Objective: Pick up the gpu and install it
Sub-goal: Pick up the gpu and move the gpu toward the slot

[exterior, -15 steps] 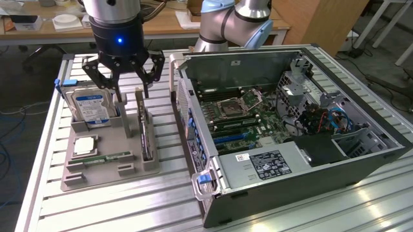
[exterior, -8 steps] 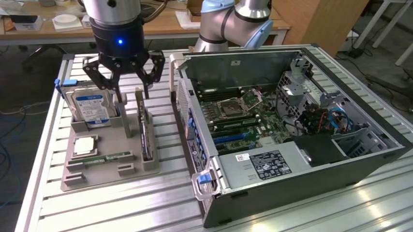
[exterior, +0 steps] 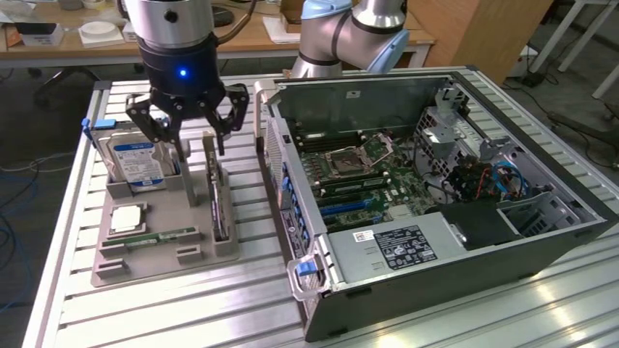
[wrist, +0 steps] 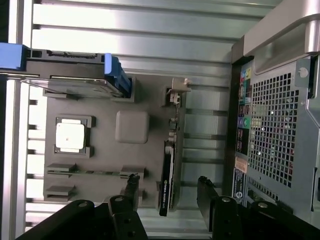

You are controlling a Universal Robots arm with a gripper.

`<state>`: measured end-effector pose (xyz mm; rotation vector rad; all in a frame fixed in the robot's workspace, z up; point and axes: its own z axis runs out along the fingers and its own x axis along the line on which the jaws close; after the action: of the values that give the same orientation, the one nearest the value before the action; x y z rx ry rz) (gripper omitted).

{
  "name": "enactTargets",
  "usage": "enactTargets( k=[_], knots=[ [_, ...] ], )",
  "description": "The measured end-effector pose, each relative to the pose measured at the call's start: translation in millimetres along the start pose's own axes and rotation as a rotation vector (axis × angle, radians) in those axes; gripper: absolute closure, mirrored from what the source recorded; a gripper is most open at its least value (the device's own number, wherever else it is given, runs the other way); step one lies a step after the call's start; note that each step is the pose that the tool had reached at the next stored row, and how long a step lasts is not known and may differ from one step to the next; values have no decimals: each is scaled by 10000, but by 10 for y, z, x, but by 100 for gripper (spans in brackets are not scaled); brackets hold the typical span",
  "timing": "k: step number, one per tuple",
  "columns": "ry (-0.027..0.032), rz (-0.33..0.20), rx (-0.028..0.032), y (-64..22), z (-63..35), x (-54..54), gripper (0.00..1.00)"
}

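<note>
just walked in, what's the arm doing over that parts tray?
The arm's gripper hangs open over the grey parts tray, next to the open PC case, and it holds nothing. The gpu stands on edge in its tray slot. In the wrist view it lines up between the two fingers, with a gap on each side. The hard drive stands in the tray beside it. The gpu is not yet picked up or installed.

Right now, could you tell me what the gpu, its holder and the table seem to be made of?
The gpu: likely fibreglass circuit board, dark matte face, tan edge. The holder: probably moulded or printed plastic, uniform matte grey. The table: apparently aluminium, ribbed slats with bright silvery glare.
</note>
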<state>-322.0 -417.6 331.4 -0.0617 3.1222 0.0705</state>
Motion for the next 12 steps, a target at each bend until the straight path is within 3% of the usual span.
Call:
enactTargets(
  k=[12],
  knots=[
    [10,1,0,-13,81,-11,41]
  ],
)
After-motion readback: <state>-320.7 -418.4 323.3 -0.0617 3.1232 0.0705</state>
